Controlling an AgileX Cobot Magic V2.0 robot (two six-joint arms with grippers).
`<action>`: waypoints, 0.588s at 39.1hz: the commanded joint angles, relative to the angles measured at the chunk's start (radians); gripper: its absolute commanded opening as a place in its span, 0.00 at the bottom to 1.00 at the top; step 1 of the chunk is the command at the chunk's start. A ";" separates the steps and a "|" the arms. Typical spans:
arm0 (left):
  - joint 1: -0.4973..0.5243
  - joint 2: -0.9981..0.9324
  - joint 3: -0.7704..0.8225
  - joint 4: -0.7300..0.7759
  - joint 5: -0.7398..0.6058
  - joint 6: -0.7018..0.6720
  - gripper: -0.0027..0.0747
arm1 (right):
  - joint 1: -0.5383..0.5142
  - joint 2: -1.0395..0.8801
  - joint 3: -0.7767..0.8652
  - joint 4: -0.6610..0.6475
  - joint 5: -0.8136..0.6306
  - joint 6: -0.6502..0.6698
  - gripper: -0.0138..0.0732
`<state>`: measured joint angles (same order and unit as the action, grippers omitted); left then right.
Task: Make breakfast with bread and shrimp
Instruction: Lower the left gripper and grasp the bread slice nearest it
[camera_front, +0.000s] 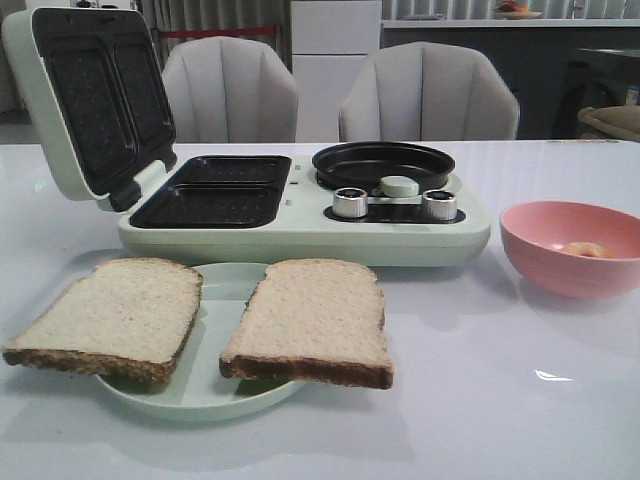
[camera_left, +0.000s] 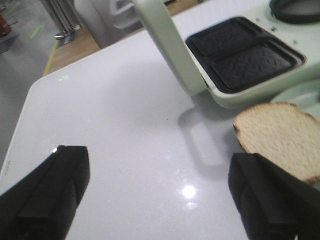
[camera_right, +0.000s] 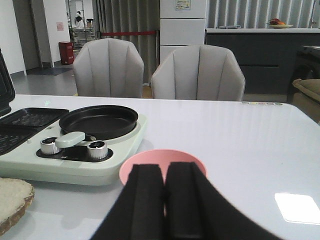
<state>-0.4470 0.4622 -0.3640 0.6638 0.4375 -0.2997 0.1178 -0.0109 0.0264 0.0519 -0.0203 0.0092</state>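
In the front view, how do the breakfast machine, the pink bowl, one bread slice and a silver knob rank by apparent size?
Largest to smallest:
1. Breakfast machine
2. Bread slice, though it lies nearer the camera
3. Pink bowl
4. Silver knob

Showroom-style kitchen: chairs (camera_front: 229, 88), counter (camera_right: 260, 31)

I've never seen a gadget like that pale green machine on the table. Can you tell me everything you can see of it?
The breakfast maker is a pale green, plastic-looking appliance standing on the white table, behind the plate of bread. Its hinged lid is swung open and stands upright on the left, showing two dark textured plates inside, matched by two empty dark wells in the base. On the right sits an empty round black pan, with two silver knobs and a small green handle in front.
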 joint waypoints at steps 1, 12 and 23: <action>-0.108 0.072 -0.030 0.104 0.003 -0.014 0.83 | -0.005 -0.021 -0.016 -0.014 -0.080 -0.003 0.34; -0.378 0.302 -0.030 0.323 0.087 -0.012 0.83 | -0.005 -0.021 -0.016 -0.014 -0.080 -0.003 0.34; -0.402 0.570 -0.032 0.514 0.101 -0.012 0.83 | -0.005 -0.021 -0.016 -0.014 -0.080 -0.003 0.34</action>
<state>-0.8400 0.9756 -0.3640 1.1068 0.5449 -0.2997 0.1178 -0.0109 0.0264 0.0519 -0.0203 0.0092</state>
